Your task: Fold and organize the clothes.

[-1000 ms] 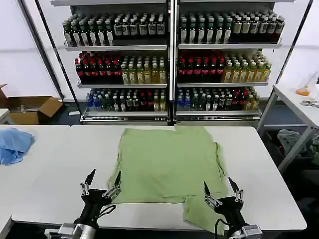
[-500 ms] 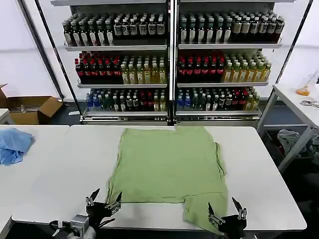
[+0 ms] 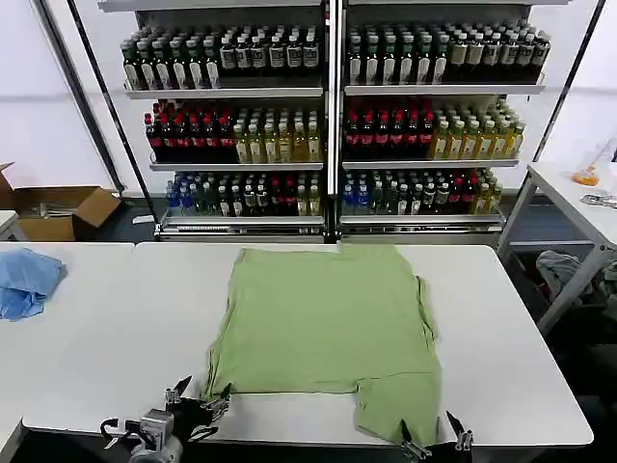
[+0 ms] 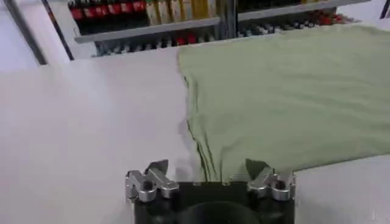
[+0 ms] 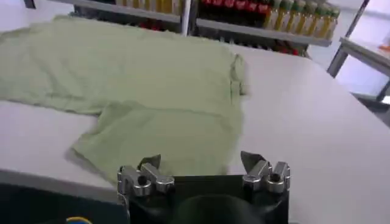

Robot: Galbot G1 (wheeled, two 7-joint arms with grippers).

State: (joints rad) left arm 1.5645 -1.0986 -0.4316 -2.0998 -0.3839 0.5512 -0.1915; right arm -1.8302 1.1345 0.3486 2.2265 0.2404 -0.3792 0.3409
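Note:
The clothes are one light green shirt (image 3: 328, 323) spread flat on the white table (image 3: 116, 338), plain side up, with a flap reaching the front edge at the near right. My left gripper (image 3: 199, 397) is shut at the front edge, on the shirt's near left corner (image 4: 207, 159). In the left wrist view the left gripper (image 4: 207, 168) holds the shirt's near left edge and the shirt (image 4: 286, 97) lies beyond it. My right gripper (image 3: 433, 446) is open and low at the front edge, beside the flap. In the right wrist view the right gripper (image 5: 201, 159) is empty above the shirt (image 5: 152, 79).
A crumpled light blue cloth (image 3: 27, 280) lies at the table's far left. Shelves of bottles (image 3: 328, 125) stand behind the table. A cardboard box (image 3: 58, 207) sits on the floor at the left, and a second table (image 3: 578, 198) stands at the right.
Both grippers have drawn back toward me and sunk to the table's front edge, the left one now shut. The shirt has not moved.

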